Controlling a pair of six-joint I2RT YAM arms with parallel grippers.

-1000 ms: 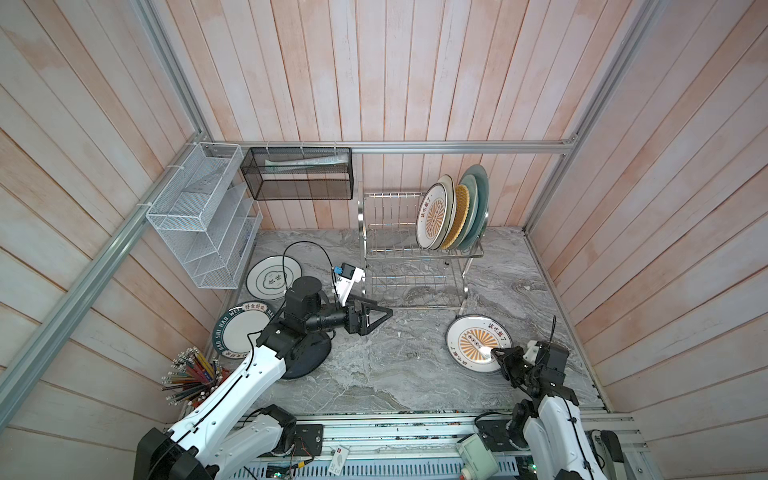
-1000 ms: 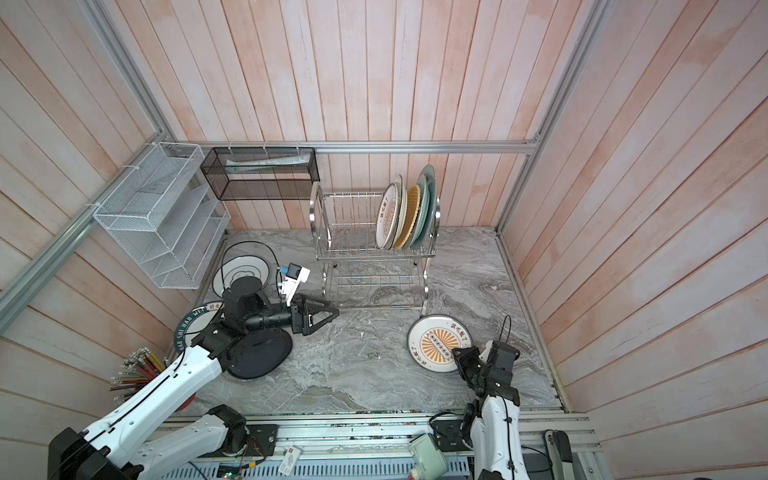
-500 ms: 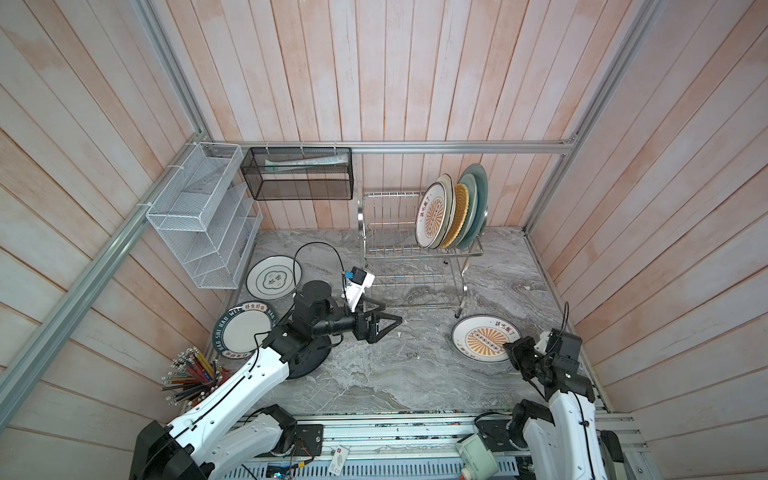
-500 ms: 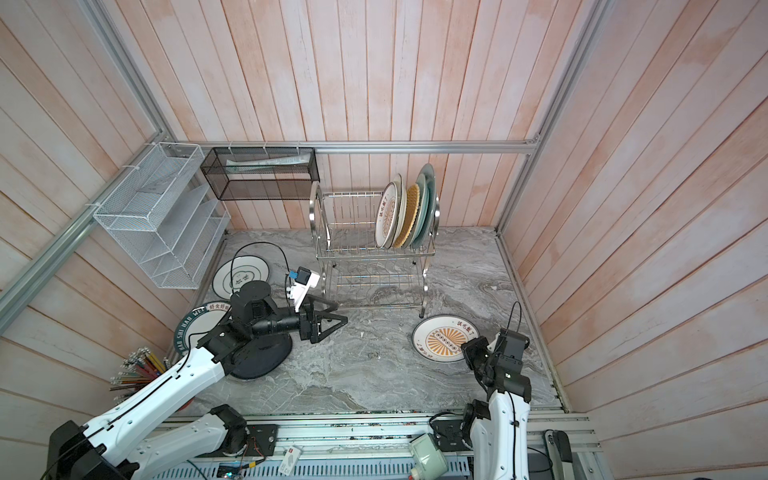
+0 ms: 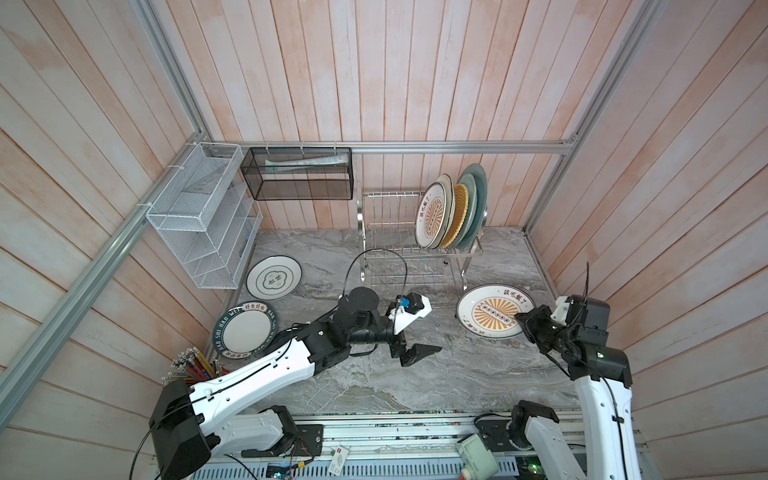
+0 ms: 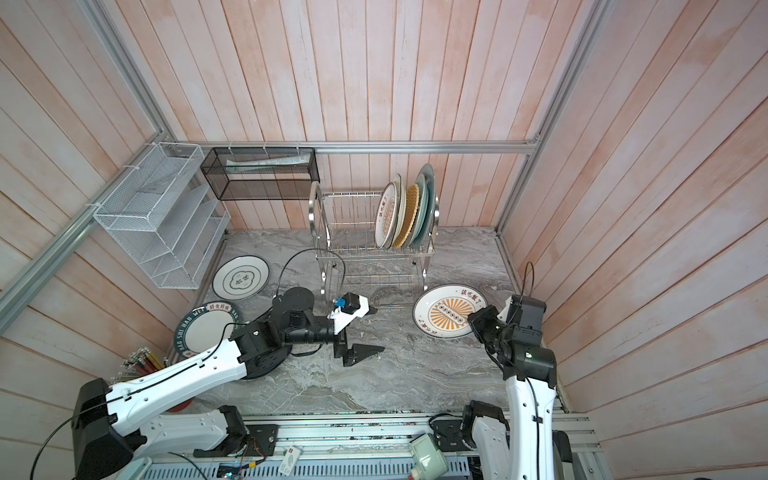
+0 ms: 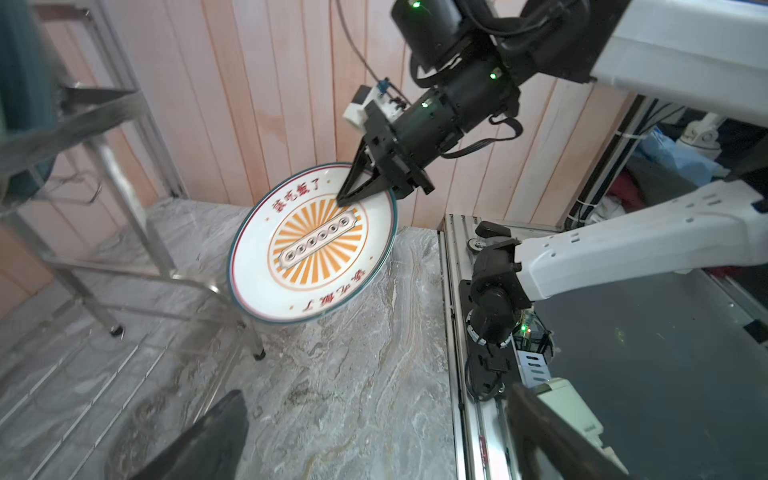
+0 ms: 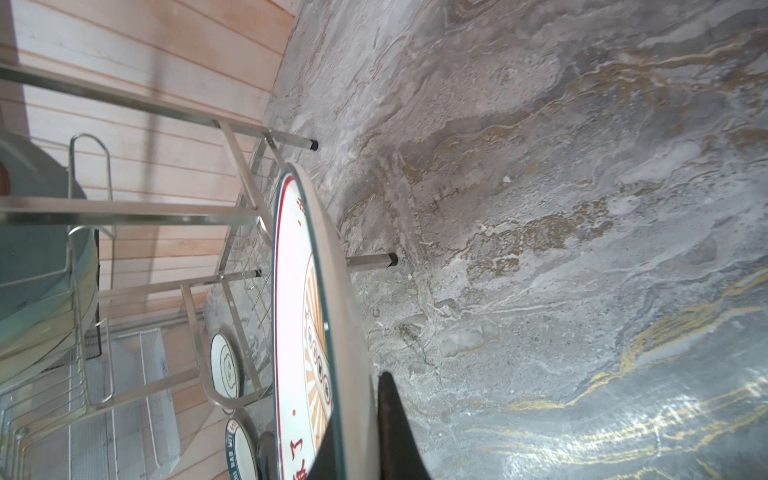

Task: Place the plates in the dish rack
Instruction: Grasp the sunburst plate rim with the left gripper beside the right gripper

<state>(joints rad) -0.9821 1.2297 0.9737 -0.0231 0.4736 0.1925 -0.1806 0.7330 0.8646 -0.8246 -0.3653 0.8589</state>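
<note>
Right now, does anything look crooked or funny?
Only the sunburst plate is tilted, one edge pinched in the right gripper. The plates in the dish rack stand neatly; nothing looks spilled or broken.

The left arm (image 5: 257,374) and the right arm (image 7: 623,241) have white link shells, black round joints and thin black cables (image 5: 382,248). Small green lights (image 7: 493,75) glow on the right wrist.

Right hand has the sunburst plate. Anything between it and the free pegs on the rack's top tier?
Nothing visible blocks it. Racked plates fill the dish rack's top tier near the sunburst plate; the free pegs lie beyond them. The open left hand hovers in front of the rack, off that path.
</note>
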